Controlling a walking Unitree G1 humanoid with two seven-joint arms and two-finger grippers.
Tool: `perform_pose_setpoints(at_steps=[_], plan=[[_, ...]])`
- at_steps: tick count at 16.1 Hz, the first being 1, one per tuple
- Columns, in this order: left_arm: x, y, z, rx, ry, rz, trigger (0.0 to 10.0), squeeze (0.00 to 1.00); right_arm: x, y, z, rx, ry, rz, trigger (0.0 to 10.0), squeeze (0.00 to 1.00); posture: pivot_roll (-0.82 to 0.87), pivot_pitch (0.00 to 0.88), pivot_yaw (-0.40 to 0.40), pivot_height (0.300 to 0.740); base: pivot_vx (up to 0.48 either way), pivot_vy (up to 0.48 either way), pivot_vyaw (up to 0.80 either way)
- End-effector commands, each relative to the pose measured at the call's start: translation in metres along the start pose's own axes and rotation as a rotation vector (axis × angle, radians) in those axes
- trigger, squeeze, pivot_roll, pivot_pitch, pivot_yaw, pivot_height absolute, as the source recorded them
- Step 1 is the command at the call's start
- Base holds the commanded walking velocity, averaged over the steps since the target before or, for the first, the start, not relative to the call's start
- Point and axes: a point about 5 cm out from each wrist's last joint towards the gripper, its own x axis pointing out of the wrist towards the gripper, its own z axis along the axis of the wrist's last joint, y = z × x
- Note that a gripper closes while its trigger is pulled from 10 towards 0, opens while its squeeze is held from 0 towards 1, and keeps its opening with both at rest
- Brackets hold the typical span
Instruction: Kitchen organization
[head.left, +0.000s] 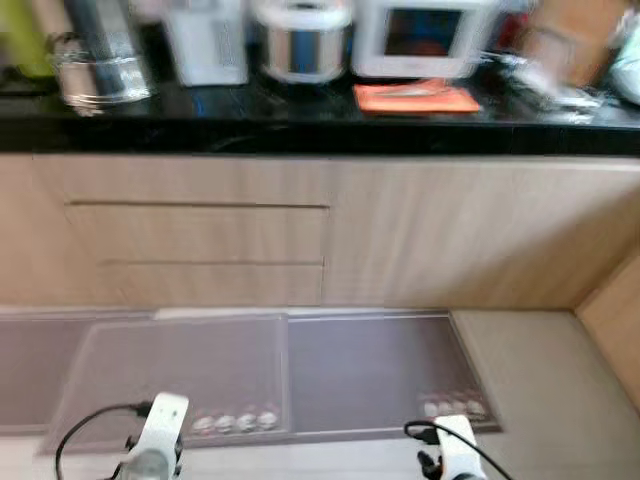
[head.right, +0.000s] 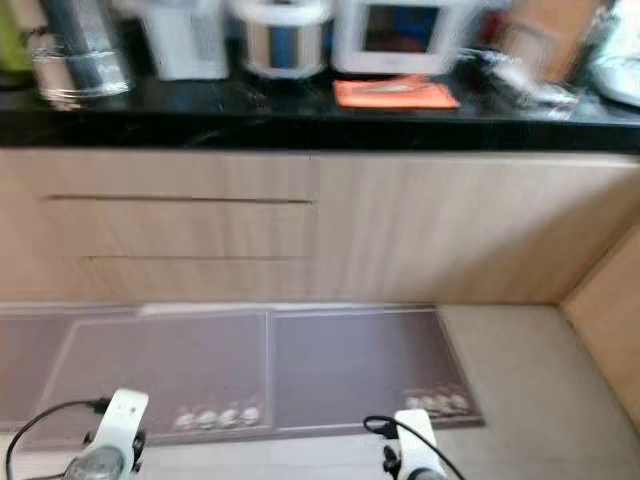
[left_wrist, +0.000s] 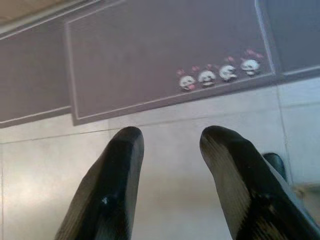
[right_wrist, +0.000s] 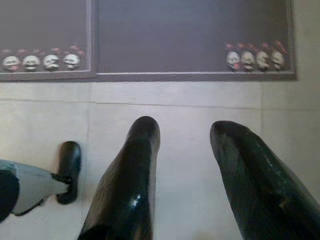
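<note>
A black countertop (head.left: 300, 130) runs across the top of the head views, blurred. On it stand a steel pot (head.left: 100, 75), a white appliance (head.left: 208, 40), a steel rice cooker (head.left: 302, 40), a white microwave (head.left: 420, 38) and an orange cloth (head.left: 415, 97). Both arms hang low over the floor. My left gripper (left_wrist: 170, 137) is open above pale tiles, with nothing between its fingers. My right gripper (right_wrist: 185, 129) is open as well, also holding nothing.
Wooden cabinet fronts with drawers (head.left: 200, 235) stand below the counter. Two purple floor mats (head.left: 300, 370) with small cartoon faces lie along the cabinet base. A wooden side panel (head.left: 615, 320) juts out at the right. My left gripper (right_wrist: 67, 170) shows above the tiles.
</note>
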Motion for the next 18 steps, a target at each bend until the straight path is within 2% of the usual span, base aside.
perform_pose_setpoints(at_steps=[1, 9, 11, 13, 16, 18], plan=[[-0.0016, -0.0046, -0.0072, -0.009, 0.03, -0.012, 10.0, 0.0, -0.0014, -0.0047, -0.0052, 0.043, 0.013, -0.014, 10.0, 0.0, 0.02, 0.0, -0.029, 0.74, 0.0, 0.439, 0.0], [-0.0018, -0.0022, -0.0088, -0.015, 0.034, -0.003, 10.0, 0.0, -0.0013, -0.0054, -0.0039, -0.024, 0.021, -0.008, 10.0, 0.0, 0.02, 0.0, -0.032, 0.74, 0.0, 0.439, 0.0], [-0.0019, -0.0023, -0.0091, -0.014, 0.034, -0.004, 10.0, 0.0, -0.0013, -0.0053, -0.0043, -0.026, 0.022, -0.008, 10.0, 0.0, 0.02, 0.0, -0.032, 0.74, 0.0, 0.437, 0.24], [-0.0021, -0.0022, -0.0096, -0.015, 0.035, -0.004, 10.0, 0.0, -0.0015, -0.0048, -0.0057, 0.008, 0.023, -0.011, 10.0, 0.0, 0.02, 0.0, -0.032, 0.74, 0.0, 0.437, 0.0], [-0.0023, -0.0018, -0.0105, -0.009, 0.037, -0.005, 10.0, 0.0, -0.0016, -0.0047, -0.0054, -0.032, 0.019, -0.007, 10.0, 0.0, 0.02, 0.0, -0.029, 0.74, 0.0, 0.439, 0.0], [-0.0023, -0.0015, -0.0106, -0.007, 0.037, -0.005, 10.0, 0.0, -0.0016, -0.0052, -0.0052, -0.051, 0.017, -0.011, 10.0, 0.0, 0.02, 0.0, -0.03, 0.74, 0.0, 0.439, 0.8]])
